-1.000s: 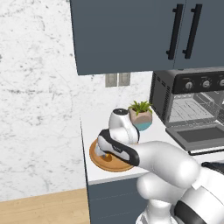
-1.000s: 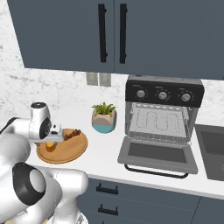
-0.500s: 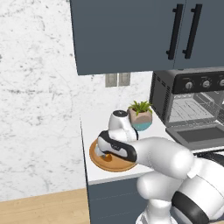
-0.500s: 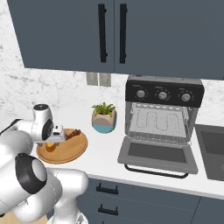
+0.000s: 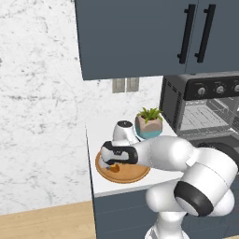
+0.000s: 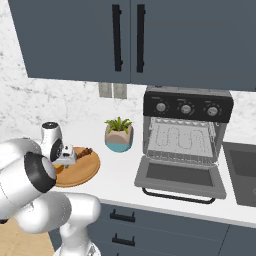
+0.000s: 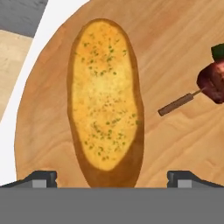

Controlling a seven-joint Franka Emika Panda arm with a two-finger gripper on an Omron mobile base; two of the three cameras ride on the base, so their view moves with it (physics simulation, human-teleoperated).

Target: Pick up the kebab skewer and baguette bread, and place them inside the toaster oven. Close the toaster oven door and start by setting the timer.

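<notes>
Left base view: white arm reaches left across the counter (image 5: 95,179), gripper (image 5: 111,164) low over the round wooden board (image 5: 135,173) at the counter's left end; a bit of orange bread (image 5: 114,168) peeks out just under the hand, rest hidden by the arm. Small potted plant (image 5: 149,123) stands behind the board, near the wall. Toaster oven (image 5: 201,109) sits to the right, dark grey, knobs along the top strip, wire rack visible inside. Blue-grey wall cabinets (image 5: 140,37) above. Right base view: arm comes from lower left, gripper (image 6: 64,159) over the near-left part of the board (image 6: 82,170); kebab skewer (image 6: 84,152) lies on the board's far side, just beside the hand, dark chunks showing. Plant (image 6: 119,134) between board and oven. Oven (image 6: 186,131) is open, its door (image 6: 180,176) folded down flat onto the counter (image 6: 120,175), black bar handle at the front edge; nothing on the rack. Sink edge at far right. Hand view: looking straight down on the baguette bread (image 7: 105,103), long axis running up-down in frame, lying flat on the board (image 7: 175,52). Fingertips (image 7: 41,178) spread fully wide, one each side of the loaf's near end, not touching it, nothing gripped. Skewer (image 7: 194,94) lies to the right, apart from the bread, stick end pointing toward the loaf, meat chunk at the frame edge.
</notes>
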